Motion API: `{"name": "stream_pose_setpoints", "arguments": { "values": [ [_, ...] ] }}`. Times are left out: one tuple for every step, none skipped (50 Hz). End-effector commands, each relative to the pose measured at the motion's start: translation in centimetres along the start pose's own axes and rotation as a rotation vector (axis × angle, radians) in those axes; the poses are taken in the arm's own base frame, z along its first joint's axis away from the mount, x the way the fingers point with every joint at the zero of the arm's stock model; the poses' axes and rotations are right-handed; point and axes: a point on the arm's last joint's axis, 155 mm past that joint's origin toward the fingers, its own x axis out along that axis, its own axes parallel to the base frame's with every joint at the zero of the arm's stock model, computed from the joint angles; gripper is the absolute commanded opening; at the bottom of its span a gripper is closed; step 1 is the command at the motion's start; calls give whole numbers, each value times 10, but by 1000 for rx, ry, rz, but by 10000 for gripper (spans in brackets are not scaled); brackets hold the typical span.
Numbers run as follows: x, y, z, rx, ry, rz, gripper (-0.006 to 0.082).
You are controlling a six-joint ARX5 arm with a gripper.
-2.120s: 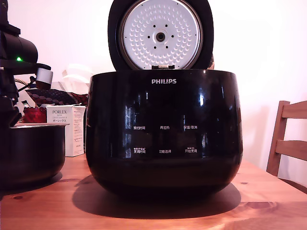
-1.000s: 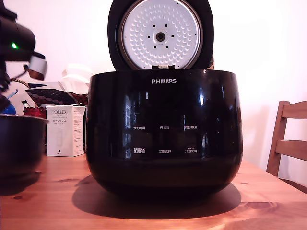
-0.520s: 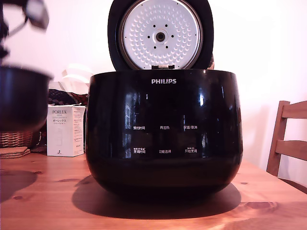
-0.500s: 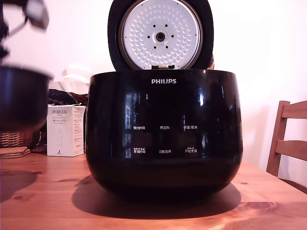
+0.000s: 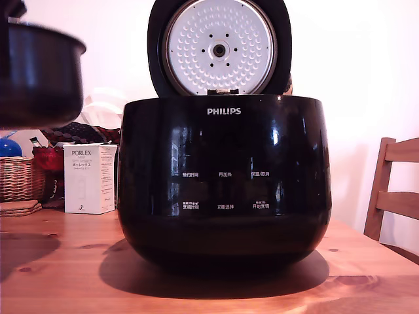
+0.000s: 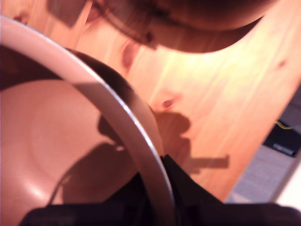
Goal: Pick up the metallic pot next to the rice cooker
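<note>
The metallic pot (image 5: 39, 75), dark with a thin pale rim, hangs in the air at the exterior view's upper left, well above the table and apart from the rice cooker (image 5: 222, 190). The cooker is large, glossy black, marked PHILIPS, with its round lid (image 5: 219, 47) raised and the dimpled silver plate showing. In the wrist view my gripper (image 6: 157, 190) is shut on the pot's rim (image 6: 113, 110), one dark finger inside the wall and one outside. The pot's inside (image 6: 56, 141) holds nothing. In the exterior view only a dark scrap of the arm (image 5: 12, 8) shows above the pot.
A white PORLEX box (image 5: 90, 178), a wicker basket (image 5: 16, 178), a red object (image 5: 47, 158) and flat coasters (image 5: 18, 208) stand behind at the exterior view's left. A wooden chair (image 5: 393, 196) is at the right. The wooden table (image 5: 65, 261) carries the pot's shadow.
The pot has left the table and risen from low at the exterior view's left edge to near the top, drifting slightly right. The basket and coasters behind it now show.
</note>
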Motion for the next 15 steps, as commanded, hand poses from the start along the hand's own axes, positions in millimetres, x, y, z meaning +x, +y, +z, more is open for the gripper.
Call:
{"name": "stream_pose_setpoints", "arguments": {
  "values": [
    [-13, 6, 9, 5, -47, 48, -24],
    [-13, 6, 9, 7, -47, 48, -24],
    [-13, 5, 10, 9, -48, 48, -24],
    [-13, 5, 10, 10, -48, 47, -24],
    [-13, 5, 10, 12, -48, 47, -24],
    [-13, 4, 10, 13, -48, 47, -24],
    [-13, 4, 10, 13, -48, 47, -24],
    [-13, 4, 10, 13, -48, 47, -24],
    [-13, 4, 10, 13, -48, 47, -24],
    [-13, 4, 10, 13, -48, 47, -24],
    [-13, 4, 10, 13, -48, 47, -24],
    [-13, 4, 10, 13, -48, 47, -24],
    [-13, 4, 10, 13, -48, 47, -24],
    [-13, 4, 10, 13, -48, 47, -24],
    [-13, 4, 10, 13, -48, 47, -24]
  ]
}}
